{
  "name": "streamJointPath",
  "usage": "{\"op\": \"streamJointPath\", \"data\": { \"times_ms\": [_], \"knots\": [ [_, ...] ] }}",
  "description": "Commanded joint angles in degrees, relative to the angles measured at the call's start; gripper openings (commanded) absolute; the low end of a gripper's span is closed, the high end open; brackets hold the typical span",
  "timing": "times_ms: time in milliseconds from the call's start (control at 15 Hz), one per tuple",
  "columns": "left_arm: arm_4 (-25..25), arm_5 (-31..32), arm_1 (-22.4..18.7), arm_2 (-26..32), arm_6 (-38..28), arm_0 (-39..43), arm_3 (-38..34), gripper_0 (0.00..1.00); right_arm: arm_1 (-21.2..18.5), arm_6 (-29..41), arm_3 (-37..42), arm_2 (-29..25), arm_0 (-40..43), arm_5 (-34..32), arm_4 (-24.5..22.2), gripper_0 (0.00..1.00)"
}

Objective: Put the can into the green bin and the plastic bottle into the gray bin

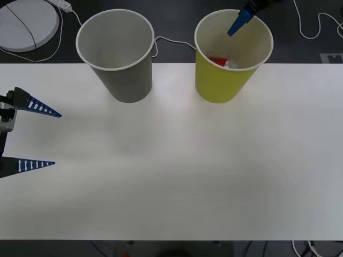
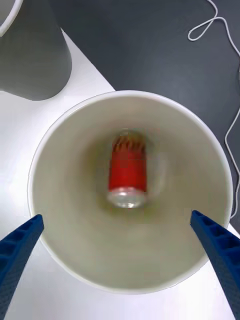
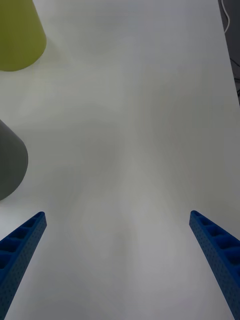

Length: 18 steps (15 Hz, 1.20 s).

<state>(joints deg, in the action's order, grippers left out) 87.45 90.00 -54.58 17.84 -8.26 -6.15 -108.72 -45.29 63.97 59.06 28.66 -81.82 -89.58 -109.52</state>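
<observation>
Front view shows the can [image 1: 218,61] lying on its side at the bottom of the green bin [image 1: 222,83], which stands at about 1 o'clock on the white bench [image 1: 177,176], with the gray bin [image 1: 126,80] just beside it at about 11 o'clock. The right pincer [image 2: 120,240] hangs over the green bin's mouth, spread wide and holding nothing. The left pincer [image 1: 51,138] sits at 9 o'clock, high over the bench, spread wide too.

I see two bins at the desk's [image 1: 177,176] far edge: the gray bin [image 1: 120,59] to my left, the green bin [image 1: 228,64] to my right, standing apart. The can [image 2: 128,172] lies on its side inside the green bin.
</observation>
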Motion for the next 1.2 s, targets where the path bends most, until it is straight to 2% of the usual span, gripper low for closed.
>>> {"op": "streamJointPath", "data": {
  "times_ms": [67,267,333,400,600,867,1200],
  "knots": [
    [0.0,0.0,0.0,0.0,0.0,0.0,0.0,1.00,-3.5,-2.6,0.0,-0.3,0.3,-0.4,5.5,1.00],
    [0.0,0.0,0.0,0.0,0.0,0.0,0.0,1.00,-7.4,-9.2,0.3,-1.9,2.3,-0.4,12.4,1.00],
    [0.0,0.0,0.0,0.0,0.0,0.0,0.0,1.00,-8.5,-10.9,1.0,-3.4,3.1,-0.4,13.0,1.00],
    [0.0,0.0,0.0,0.0,0.0,0.0,0.0,1.00,-9.4,-12.2,2.3,-5.0,4.1,-0.4,13.4,1.00],
    [0.0,0.0,0.0,0.0,0.0,0.0,0.0,1.00,-14.0,-13.7,10.2,-9.8,10.8,-0.4,18.4,1.00],
    [0.0,0.0,0.0,0.0,0.0,0.0,0.0,1.00,-18.1,-14.7,24.2,-21.7,26.0,-0.4,23.0,1.00],
    [0.0,0.0,0.0,0.0,0.0,0.0,0.0,1.00,-18.6,-19.2,38.2,-36.9,45.0,-0.4,27.0,1.00]
  ]
}}
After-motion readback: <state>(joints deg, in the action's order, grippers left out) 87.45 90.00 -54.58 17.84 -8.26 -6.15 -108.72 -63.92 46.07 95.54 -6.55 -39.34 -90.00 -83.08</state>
